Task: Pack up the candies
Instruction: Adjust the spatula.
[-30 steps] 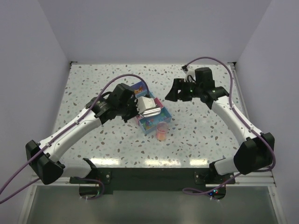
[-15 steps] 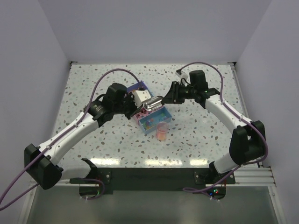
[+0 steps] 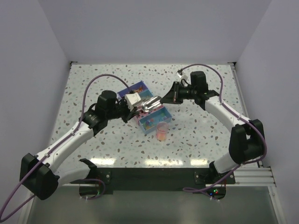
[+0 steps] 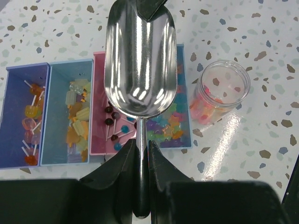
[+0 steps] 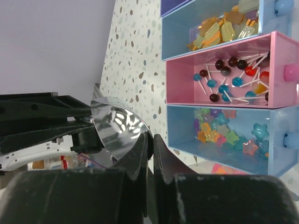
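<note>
the left gripper (image 4: 141, 161) has its fingers narrow, clamping the handle of a metal scoop (image 4: 139, 60) above the tray (image 4: 25, 66); the right gripper (image 5: 150, 142) is pinched tight on the scoop's front lip; the candies (image 4: 170, 126) lie in the tray's compartments, with some in the jar (image 4: 224, 88) just beside it

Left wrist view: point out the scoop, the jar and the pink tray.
scoop (image 4: 140, 60), left wrist view, middle of the bowl.
jar (image 4: 209, 100), left wrist view, clear side wall.
pink tray (image 4: 99, 79), left wrist view, bare inside by its left wall.
</note>
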Controlling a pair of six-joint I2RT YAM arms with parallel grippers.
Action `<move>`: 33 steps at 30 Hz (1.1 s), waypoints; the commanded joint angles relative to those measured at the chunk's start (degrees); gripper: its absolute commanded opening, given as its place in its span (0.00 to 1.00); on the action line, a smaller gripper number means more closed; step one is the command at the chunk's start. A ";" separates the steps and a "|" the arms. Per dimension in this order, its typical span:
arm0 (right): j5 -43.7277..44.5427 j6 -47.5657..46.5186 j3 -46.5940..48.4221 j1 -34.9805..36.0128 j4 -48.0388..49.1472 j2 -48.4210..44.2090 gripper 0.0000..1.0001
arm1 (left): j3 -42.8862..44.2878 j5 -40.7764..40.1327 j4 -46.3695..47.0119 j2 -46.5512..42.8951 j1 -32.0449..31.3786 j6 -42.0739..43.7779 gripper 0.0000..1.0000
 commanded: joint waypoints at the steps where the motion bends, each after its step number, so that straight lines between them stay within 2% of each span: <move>1: -3.30 1.73 -1.38 0.44 5.84 0.39 0.00 | -1.61 4.79 11.84 -2.46 0.64 -3.06 0.08; 6: -4.53 3.93 -1.65 -0.09 6.81 0.48 0.00 | -4.50 5.32 13.60 -2.99 0.72 -2.79 0.40; 9: -4.97 5.33 -1.82 -0.79 7.34 0.57 0.00 | -7.05 6.46 17.81 -3.86 1.07 -2.62 0.53; 12: -5.32 6.13 -2.00 -1.32 7.87 0.48 0.00 | -8.64 6.99 18.78 -4.13 1.86 -2.27 0.59; 20: -4.62 7.80 -2.61 -2.11 7.69 0.48 0.00 | -13.56 8.40 22.82 -5.45 2.57 -1.30 0.62; 25: -4.44 8.59 -2.70 -2.11 8.22 0.48 0.00 | -17.78 8.31 30.38 -6.07 2.57 -3.31 0.57; 28: -4.62 9.99 -3.14 -2.11 9.44 0.65 0.00 | -19.01 8.39 33.46 -5.36 2.57 -4.20 0.50; 33: -4.97 12.37 -3.93 -2.02 11.65 1.01 0.00 | -20.60 8.22 38.64 -4.22 2.57 -5.87 0.48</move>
